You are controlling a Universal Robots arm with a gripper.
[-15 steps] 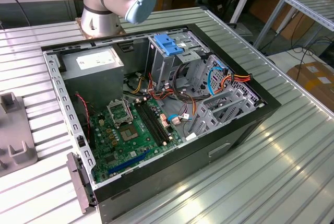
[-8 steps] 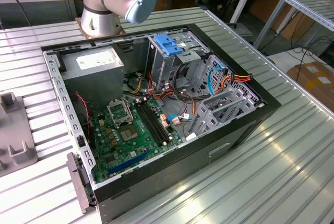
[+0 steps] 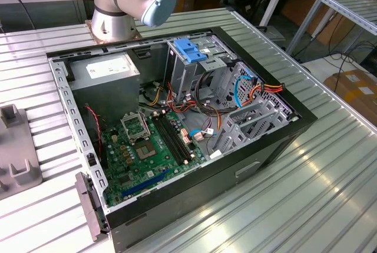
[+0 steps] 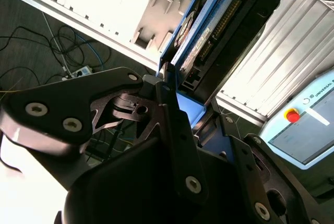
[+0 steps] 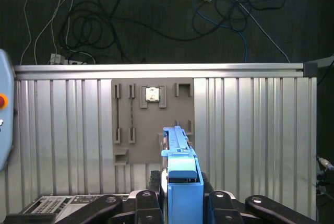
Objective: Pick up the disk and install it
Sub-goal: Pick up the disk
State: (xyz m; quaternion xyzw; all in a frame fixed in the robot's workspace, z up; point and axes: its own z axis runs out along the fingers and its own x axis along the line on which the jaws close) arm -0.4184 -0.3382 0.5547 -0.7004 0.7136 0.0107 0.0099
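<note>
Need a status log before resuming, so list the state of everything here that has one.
Grey-metal disk with blue plastic rails: clamped in the end effector, not installed in the case.
End effector: shut on the disk.
Black computer case: lying on its side, open, side panel off.
Grey fixture plate: carries a small square part in one recess.

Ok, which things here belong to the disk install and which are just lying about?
Job: the disk, held in the gripper; open computer case.
Lying about: grey fixture plate; floor cables; teach pendant.
</note>
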